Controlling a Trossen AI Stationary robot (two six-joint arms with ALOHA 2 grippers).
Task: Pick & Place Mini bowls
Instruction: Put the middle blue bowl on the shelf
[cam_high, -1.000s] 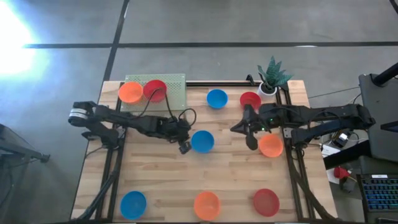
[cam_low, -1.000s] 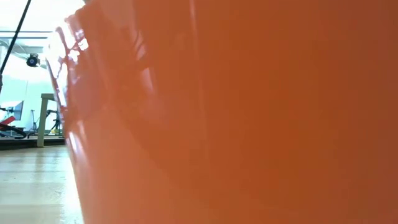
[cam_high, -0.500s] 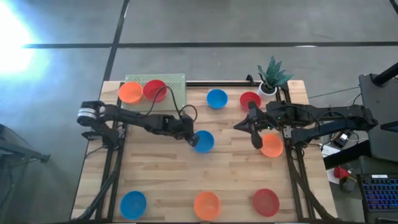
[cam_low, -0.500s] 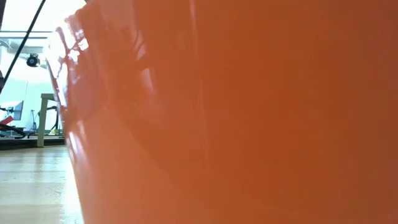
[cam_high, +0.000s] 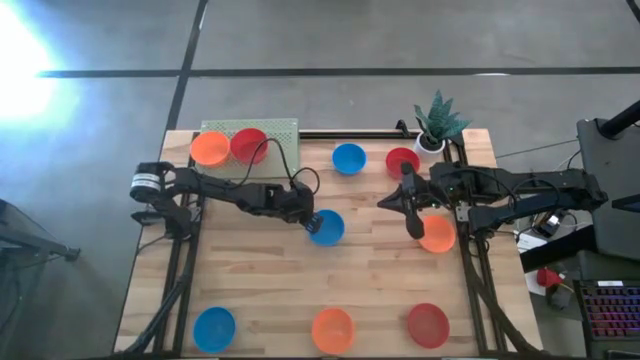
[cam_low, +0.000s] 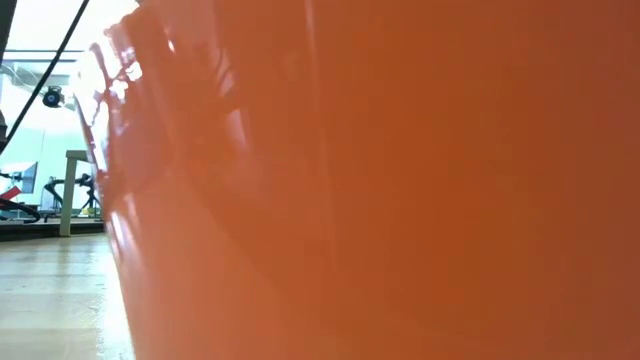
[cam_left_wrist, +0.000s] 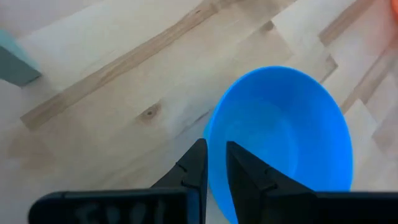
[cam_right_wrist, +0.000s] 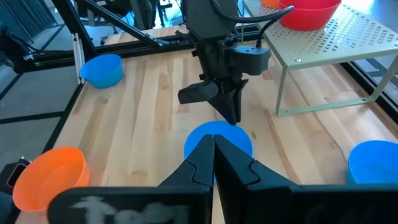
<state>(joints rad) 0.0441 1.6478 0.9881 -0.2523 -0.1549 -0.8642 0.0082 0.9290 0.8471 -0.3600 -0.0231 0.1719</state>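
A blue mini bowl (cam_high: 328, 229) stands on its base mid-table; it also shows in the left wrist view (cam_left_wrist: 286, 130) and the right wrist view (cam_right_wrist: 217, 135). My left gripper (cam_high: 309, 219) (cam_left_wrist: 216, 145) is part open at the bowl's left rim. An orange mini bowl (cam_high: 437, 235) stands at the right. My right gripper (cam_high: 412, 228) (cam_right_wrist: 214, 138) is shut and empty, high above the table, to the left and far side of that bowl. The near orange bowl's wall (cam_low: 400, 180) fills the low view. My left gripper is astride the blue bowl's rim (cam_left_wrist: 211, 134) on the side toward the table's left, one finger inside the bowl (cam_left_wrist: 245, 171) and one outside (cam_left_wrist: 196, 165). The fingers come from above, pointing down. The bowl stands upright on the table.
A green perforated rack (cam_high: 278, 132) at the far left carries an orange bowl (cam_high: 209, 148) and a red bowl (cam_high: 248, 145). A blue bowl (cam_high: 348, 158), a red bowl (cam_high: 402, 160) and a potted plant (cam_high: 435, 125) stand at the far side. Blue (cam_high: 213, 327), orange (cam_high: 332, 330) and red (cam_high: 427, 324) bowls line the near edge.
My left gripper has gone toward the table's right and far side, from beside the blue bowl onto its left rim. The bowl has stayed where it was. My right gripper has drifted a little toward the table's right edge.
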